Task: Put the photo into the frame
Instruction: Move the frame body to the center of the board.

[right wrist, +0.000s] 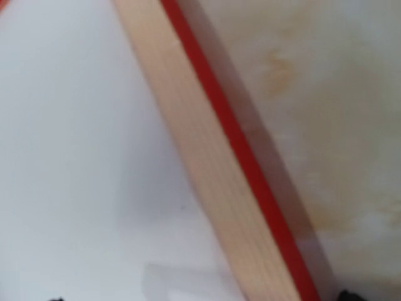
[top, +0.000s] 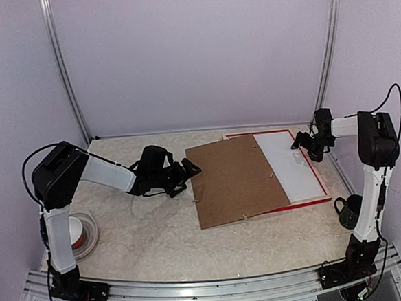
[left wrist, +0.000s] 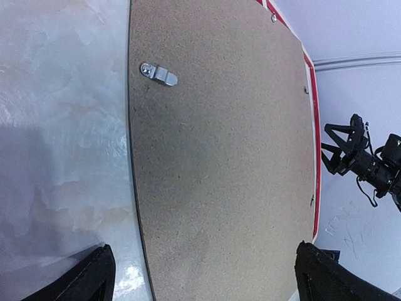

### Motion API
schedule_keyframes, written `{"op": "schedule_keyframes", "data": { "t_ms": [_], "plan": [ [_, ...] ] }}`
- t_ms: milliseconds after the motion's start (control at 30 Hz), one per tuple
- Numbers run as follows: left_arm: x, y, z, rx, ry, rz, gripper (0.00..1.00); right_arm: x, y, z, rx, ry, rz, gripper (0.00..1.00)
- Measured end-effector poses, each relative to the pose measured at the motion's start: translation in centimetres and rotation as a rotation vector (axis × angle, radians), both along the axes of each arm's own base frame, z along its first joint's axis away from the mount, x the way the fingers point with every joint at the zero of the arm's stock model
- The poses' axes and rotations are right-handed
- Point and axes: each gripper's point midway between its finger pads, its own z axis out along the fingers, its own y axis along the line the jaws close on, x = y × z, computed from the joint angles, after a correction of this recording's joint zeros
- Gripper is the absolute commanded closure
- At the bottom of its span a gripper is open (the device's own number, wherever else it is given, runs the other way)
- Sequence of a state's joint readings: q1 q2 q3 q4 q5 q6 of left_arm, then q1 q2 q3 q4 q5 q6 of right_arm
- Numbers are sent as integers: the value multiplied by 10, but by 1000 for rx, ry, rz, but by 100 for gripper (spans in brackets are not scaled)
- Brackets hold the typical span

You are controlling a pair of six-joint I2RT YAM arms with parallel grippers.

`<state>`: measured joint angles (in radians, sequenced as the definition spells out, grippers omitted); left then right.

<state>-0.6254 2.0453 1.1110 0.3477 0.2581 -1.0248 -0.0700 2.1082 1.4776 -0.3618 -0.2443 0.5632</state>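
The marbled desk (top: 145, 244) filled the lower half of the top view. Right of its centre lay the frame (top: 294, 206), apparently face down, showing only thin red edges along its top, right and bottom sides. The right wrist view showed its pale wood rail with a red strip beside it.

Across the frame's left part lay the brown backing board (top: 233, 179). It was skewed, and its lower left corner hung out over the bare desk, so it was not seated in the recess. A small metal clip (left wrist: 158, 74) on it was not hooked over anything.

The right part of the recess showed a plain white sheet (top: 291, 165). The photo's cat picture was nowhere in view. The sheet may have been the print lying face down or a mat board, and I could not tell which.

My judgement was that the task looked partly done at best. The board had yet to be squared up, pressed in and clipped.

The left claw (top: 190, 179) was released, its fingers spread wide at the board's left edge and grasping nothing. The right claw (top: 305, 149) was also released and empty, over the upper right of the white sheet.

A dark mug (top: 348, 211) stood at the lower right, and a white and red bowl on a round plate lay at the lower left.
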Motion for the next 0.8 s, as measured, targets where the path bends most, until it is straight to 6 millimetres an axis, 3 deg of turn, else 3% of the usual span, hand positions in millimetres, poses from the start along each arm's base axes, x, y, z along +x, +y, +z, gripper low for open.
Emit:
{"op": "schedule_keyframes", "data": {
  "t_ms": [167,300,433,600,800],
  "plan": [
    [6,15,0,4,4,31,1,3,19,3,39,-57,87,6],
    [12,36,-1,34,12,88,1,1,45,4,49,-79,160,6],
    [10,70,-3,100,27,180,1,-4,83,5,59,-93,239,6],
    [1,118,-8,199,55,304,1,-26,135,6,98,-82,334,2],
    [-22,175,-12,292,82,441,1,-46,173,7,113,-64,395,1]
  ]
}}
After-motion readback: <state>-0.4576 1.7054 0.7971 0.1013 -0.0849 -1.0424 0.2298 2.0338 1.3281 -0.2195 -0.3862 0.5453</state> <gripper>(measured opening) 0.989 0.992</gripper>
